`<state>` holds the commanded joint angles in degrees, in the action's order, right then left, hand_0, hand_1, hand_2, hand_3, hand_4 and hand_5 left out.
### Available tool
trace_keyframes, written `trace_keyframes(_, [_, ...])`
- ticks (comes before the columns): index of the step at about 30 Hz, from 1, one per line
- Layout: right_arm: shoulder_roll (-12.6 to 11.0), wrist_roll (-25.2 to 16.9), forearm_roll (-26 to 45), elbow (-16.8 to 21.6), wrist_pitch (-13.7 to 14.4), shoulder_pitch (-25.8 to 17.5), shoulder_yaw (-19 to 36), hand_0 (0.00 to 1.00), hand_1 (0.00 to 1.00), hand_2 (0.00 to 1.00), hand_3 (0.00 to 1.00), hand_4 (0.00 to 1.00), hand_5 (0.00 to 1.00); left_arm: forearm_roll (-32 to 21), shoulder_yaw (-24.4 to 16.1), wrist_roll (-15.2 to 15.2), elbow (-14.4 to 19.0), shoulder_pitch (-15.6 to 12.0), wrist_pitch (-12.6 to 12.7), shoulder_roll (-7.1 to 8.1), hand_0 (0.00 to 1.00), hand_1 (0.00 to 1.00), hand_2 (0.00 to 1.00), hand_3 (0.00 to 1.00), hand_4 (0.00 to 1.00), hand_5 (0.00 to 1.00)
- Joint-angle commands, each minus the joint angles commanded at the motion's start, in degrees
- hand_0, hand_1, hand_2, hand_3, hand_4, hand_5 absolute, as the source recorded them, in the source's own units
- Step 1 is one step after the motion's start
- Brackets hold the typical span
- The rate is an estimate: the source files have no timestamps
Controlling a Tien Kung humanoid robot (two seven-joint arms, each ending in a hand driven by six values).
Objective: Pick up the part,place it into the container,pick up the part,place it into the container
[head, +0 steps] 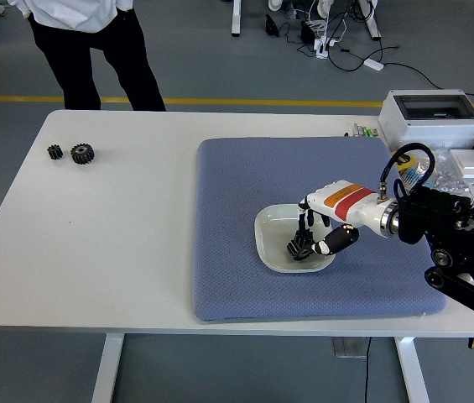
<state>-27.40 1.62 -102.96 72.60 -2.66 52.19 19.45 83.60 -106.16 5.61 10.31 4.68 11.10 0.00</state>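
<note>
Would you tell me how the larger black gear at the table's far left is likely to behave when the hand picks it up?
The larger gear looks rigid, so it should not flex. Lying flat, it seems unlikely to roll. Its toothed rim probably gives fingers some purchase.

A single head view looks forward and down from high on the robot's side, moderately far back. The counter (119,252) fills most of it, near edge toward the bottom, grey floor (245,67) and a standing person (94,50) beyond the far edge.

Grey floor (220,67) with a yellow line (262,101), white table (94,235), cables (337,38) at the far side
</note>
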Motion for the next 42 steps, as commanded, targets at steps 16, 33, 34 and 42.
trace_keyframes(16, [-0.21,-0.35,-0.64,0.84,-0.88,-0.01,0.63,0.17,0.406,0.598,0.653,0.827,0.265,0.47,-0.05,0.2,0.0,-0.56,0.01,0.0,0.782,0.763,0.775,0.567,0.68,0.597])
trace_keyframes(33, [-0.15,-0.09,-0.89,-0.81,-1.0,-0.19,1.09,0.173,0.408,0.653,0.703,0.862,0.279,0.52,0.14,0.14,0.0,-0.47,0.02,0.0,0.781,0.763,0.775,0.568,0.68,0.596])
trace_keyframes(34, [-0.29,0.0,-0.99,-0.78,-1.14,-0.19,1.29,0.173,0.408,0.653,0.703,0.862,0.279,0.51,0.12,0.13,0.0,-0.45,0.02,0.0,0.781,0.763,0.775,0.568,0.68,0.596])
trace_keyframes(42, [-3.15,0.52,-2.32,1.86,-1.61,-1.05,7.42,0.174,0.409,0.663,0.718,0.878,0.282,0.48,0.26,0.15,0.0,-0.35,-0.04,0.0,0.781,0.763,0.775,0.567,0.679,0.596])
